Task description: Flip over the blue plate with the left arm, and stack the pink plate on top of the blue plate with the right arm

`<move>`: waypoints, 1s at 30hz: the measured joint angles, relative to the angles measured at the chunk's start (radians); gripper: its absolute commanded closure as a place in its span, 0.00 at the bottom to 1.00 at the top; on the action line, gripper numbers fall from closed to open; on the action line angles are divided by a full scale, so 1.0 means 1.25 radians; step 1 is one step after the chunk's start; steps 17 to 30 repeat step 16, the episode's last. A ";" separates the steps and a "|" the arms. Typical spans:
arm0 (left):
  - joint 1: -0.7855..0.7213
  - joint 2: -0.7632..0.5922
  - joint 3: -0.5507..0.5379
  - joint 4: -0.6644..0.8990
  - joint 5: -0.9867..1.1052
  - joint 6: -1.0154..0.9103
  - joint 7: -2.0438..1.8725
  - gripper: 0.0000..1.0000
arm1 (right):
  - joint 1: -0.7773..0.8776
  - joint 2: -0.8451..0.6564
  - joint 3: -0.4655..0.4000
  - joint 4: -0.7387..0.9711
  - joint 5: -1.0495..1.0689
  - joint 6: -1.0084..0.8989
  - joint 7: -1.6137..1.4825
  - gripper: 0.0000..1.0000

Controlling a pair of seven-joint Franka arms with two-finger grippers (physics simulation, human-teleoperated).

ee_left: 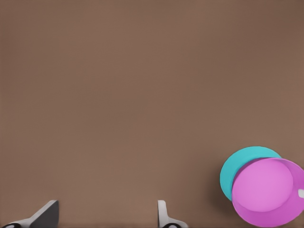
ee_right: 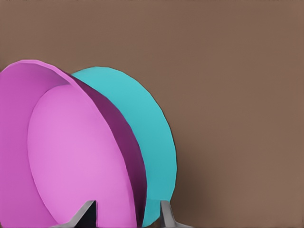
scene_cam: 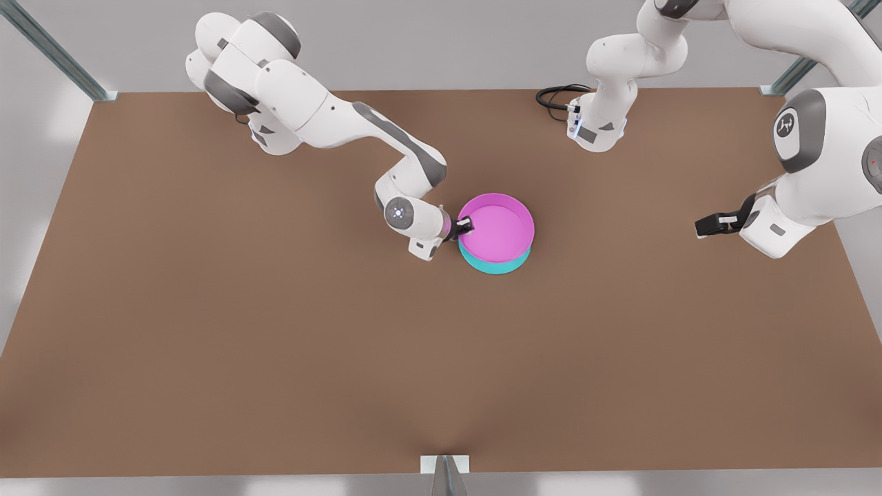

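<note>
Right end effector [scene_cam: 466,224] gripping pink plate [scene_cam: 497,229] atop blue plate [scene_cam: 493,264], left end effector [scene_cam: 710,225] open.

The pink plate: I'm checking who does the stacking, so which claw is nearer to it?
The right claw: its fingers straddle the pink plate's rim, on top of the blue plate. The left claw hovers open, well off toward the front view's right.
</note>
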 measured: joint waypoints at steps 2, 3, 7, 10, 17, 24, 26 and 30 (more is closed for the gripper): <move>0.000 -0.001 0.000 0.000 0.000 0.000 -0.001 0.00 | -0.062 -0.018 0.005 0.017 -0.033 -0.081 -0.004 0.00; 0.000 0.000 0.000 0.000 0.000 0.000 0.000 0.00 | -0.095 -0.074 0.002 0.068 -0.084 -0.212 -0.002 0.00; 0.000 -0.001 0.000 0.000 0.000 0.000 0.001 0.00 | -0.327 -0.124 0.003 0.389 -0.227 -0.728 -0.015 0.00; 0.000 -0.001 0.000 0.000 0.000 0.000 -0.001 0.00 | -0.329 -0.288 -0.254 0.251 -0.354 -0.645 -0.121 0.00; 0.000 0.000 0.000 0.000 0.000 0.000 -0.001 0.00 | -0.363 -0.458 -0.288 0.152 -0.343 -0.725 -0.200 0.00; 0.000 0.000 0.000 0.000 0.000 0.000 -0.001 0.00 | -0.363 -0.458 -0.288 0.152 -0.343 -0.725 -0.200 0.00; 0.000 0.000 0.000 0.000 0.000 0.000 -0.001 0.00 | -0.363 -0.458 -0.288 0.152 -0.343 -0.725 -0.200 0.00; 0.000 0.000 0.000 0.000 0.000 0.000 -0.001 0.00 | -0.363 -0.458 -0.288 0.152 -0.343 -0.725 -0.200 0.00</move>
